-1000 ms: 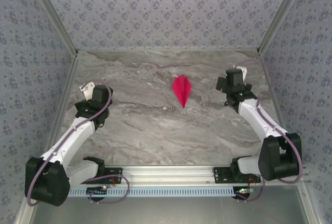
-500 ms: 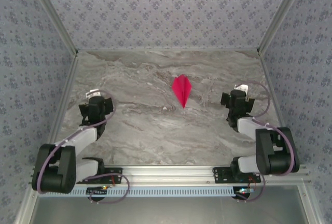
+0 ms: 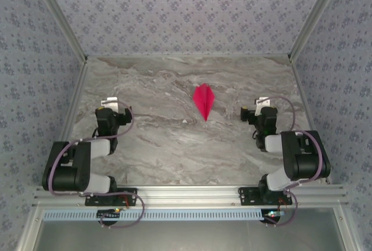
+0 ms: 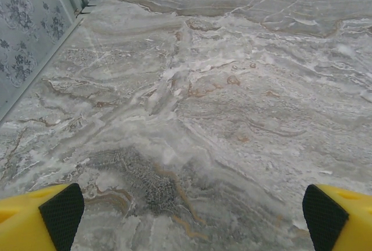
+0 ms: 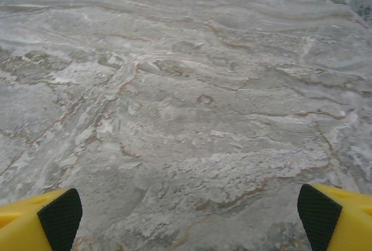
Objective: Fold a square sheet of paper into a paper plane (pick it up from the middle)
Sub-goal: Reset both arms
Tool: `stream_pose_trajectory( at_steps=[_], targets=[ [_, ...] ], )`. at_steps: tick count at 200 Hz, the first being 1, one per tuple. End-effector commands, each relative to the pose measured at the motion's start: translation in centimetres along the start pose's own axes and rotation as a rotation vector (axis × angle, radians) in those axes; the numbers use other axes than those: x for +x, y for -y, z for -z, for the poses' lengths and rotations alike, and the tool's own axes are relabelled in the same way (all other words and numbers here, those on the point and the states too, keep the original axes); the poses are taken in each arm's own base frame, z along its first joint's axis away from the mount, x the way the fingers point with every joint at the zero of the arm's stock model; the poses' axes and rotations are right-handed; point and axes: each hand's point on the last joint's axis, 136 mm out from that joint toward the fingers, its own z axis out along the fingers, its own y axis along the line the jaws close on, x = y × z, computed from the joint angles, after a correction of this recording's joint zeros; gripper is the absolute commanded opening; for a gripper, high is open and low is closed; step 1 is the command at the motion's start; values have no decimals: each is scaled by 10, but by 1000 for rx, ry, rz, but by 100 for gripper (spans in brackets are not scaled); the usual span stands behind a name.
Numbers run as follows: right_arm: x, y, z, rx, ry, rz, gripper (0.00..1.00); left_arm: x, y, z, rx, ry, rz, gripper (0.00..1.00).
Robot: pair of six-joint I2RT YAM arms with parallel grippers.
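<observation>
plane: narrow pointed magenta-pink paper dart flat on grey marble table, mid-table | axis: far-to-near, tip toward near edge | left gripper spread wide, empty, well apart | right gripper spread wide, empty, nearer; dart lies to its left

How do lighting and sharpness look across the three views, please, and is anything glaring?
Top external: even, soft light, no glare; the paper plane is crisp on the marble table with hardly any shadow. Left wrist: marble veins sharp ahead of the open left gripper. Right wrist: sharp and evenly lit around the right gripper.
</observation>
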Motion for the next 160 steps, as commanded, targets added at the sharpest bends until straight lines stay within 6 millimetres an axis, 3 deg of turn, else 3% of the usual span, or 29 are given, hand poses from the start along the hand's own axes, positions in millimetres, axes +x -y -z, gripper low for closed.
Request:
stream_pose_trajectory(
  at_steps=[1, 42, 160],
  targets=[
    [-13, -4, -1, -38, 54, 20, 100, -12, 6, -11, 41, 53, -2, 99],
    [-11, 10, -10, -21, -2, -56, 100, -7, -7, -24, -4, -7, 42, 99],
    [-10, 10, -10, -19, -3, -53, 100, -7, -6, -25, 5, -10, 43, 99]
  ],
)
